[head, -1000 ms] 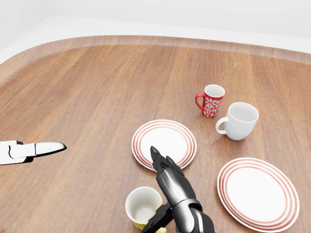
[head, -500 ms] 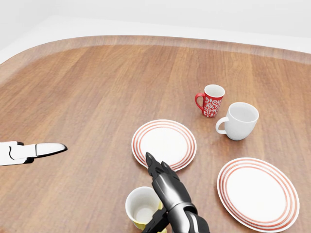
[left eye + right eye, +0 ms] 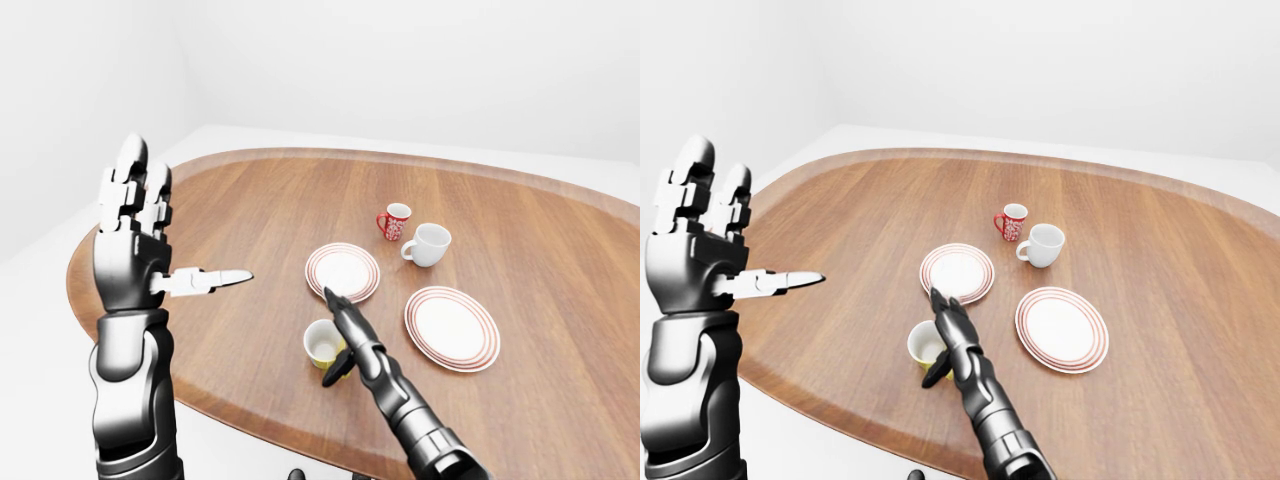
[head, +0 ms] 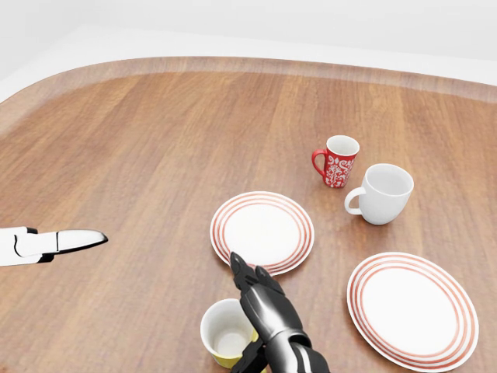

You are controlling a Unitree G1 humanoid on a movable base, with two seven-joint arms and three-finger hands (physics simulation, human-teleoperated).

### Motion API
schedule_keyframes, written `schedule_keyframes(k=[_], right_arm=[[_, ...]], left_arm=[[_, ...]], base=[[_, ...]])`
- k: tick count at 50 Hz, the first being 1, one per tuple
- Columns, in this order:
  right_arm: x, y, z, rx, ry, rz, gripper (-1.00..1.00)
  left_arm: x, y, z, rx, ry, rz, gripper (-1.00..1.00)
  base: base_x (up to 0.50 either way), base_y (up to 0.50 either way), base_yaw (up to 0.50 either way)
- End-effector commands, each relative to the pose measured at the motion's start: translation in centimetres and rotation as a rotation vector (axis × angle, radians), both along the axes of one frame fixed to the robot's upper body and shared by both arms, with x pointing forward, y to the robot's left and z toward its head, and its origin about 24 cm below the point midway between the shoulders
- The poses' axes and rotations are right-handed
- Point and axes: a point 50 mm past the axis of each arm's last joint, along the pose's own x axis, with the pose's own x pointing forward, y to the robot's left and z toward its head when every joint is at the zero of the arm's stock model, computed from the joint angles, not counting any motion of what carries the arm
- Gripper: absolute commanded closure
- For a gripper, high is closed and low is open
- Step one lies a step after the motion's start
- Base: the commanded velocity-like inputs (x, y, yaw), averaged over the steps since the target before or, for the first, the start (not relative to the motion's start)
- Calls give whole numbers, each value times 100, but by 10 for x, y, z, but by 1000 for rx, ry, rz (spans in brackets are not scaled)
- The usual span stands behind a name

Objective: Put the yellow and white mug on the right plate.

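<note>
I'm seeing my right hand (image 3: 340,335) held just beside the yellow and white mug (image 3: 324,343), near the tabletop's (image 3: 250,210) near edge. My left hand (image 3: 135,235) is hovering raised and splayed over the left edge. The right plate (image 3: 452,328) is sitting bare.
</note>
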Motion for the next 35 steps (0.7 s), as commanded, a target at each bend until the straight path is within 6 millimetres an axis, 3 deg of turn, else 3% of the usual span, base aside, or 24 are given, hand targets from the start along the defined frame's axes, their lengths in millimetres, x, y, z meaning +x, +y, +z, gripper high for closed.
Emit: schedule_keyframes(k=[1, 35], right_arm=[[-1, 2, -7, -14, 8, 5, -100], [-1, -5, -14, -33, 15, -16, -100]], left_arm=[[-1, 0, 2, 2, -10, -2, -89], [-1, -2, -1, 8, 3, -7, -88]], base=[[0, 0, 0], [0, 0, 0]])
